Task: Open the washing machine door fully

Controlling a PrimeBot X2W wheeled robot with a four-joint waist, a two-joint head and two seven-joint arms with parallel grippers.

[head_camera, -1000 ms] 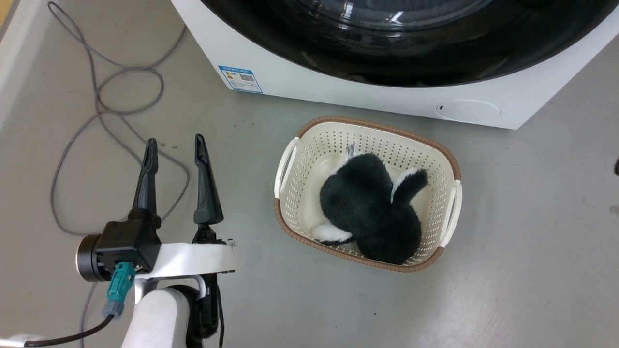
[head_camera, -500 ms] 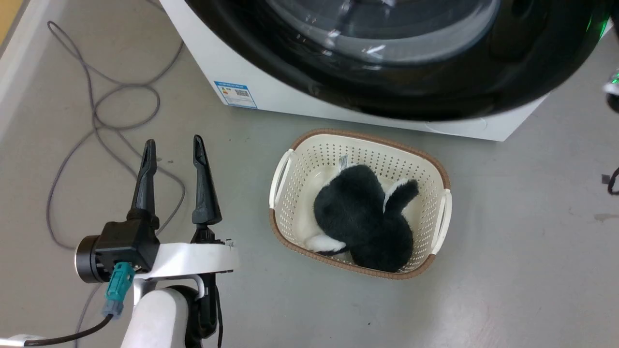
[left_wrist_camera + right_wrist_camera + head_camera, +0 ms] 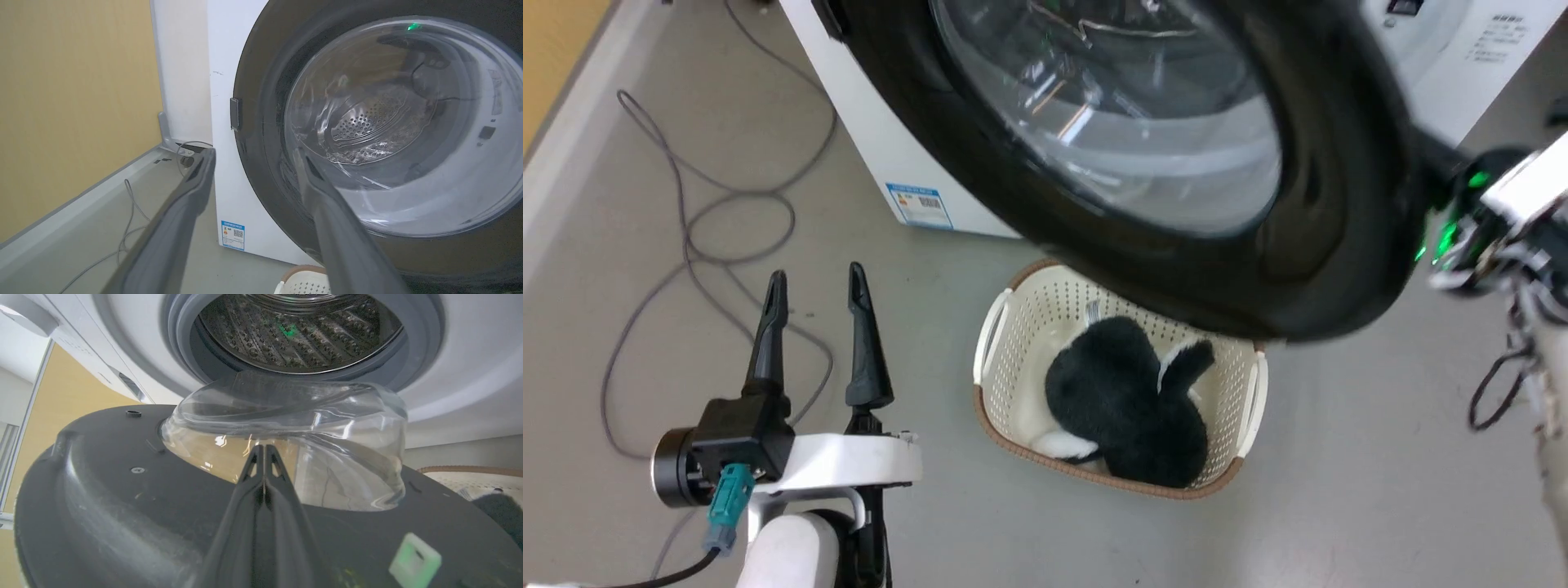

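We are finding the washing machine door (image 3: 1339,204) standing part-way open. Its glossy black ring and clear domed glass bowl (image 3: 286,428) are angling out from the white washing machine (image 3: 866,155) and overhanging the cream laundry basket (image 3: 992,327) on the floor, where a black-and-white plush toy (image 3: 1127,400) is lying. Behind the door, the perforated steel drum (image 3: 294,330) and the grey-blue gasket (image 3: 179,347) are showing, so we are judging the swing as begun but not yet complete.

Our right tool (image 3: 264,448) is lying with its two fingers pressed together and nothing visible between them. They are resting along the door's dark inner face, with the tips at the foot of the glass bowl. In the head view this tool is sitting blurred at the door's free edge. Our left tool (image 3: 817,273) is held level with its fingers spread and empty, well above the floor to the left of the basket and well apart from the door.

We are expecting the door to handle as one stiff, fairly heavy piece turning on its hinge, with a glossy face that is likely slippery. We are judging the plastic rim at the free edge, far from the hinge, as the best place to hook or push. We are treating the glass dome as something to leave unpinched.
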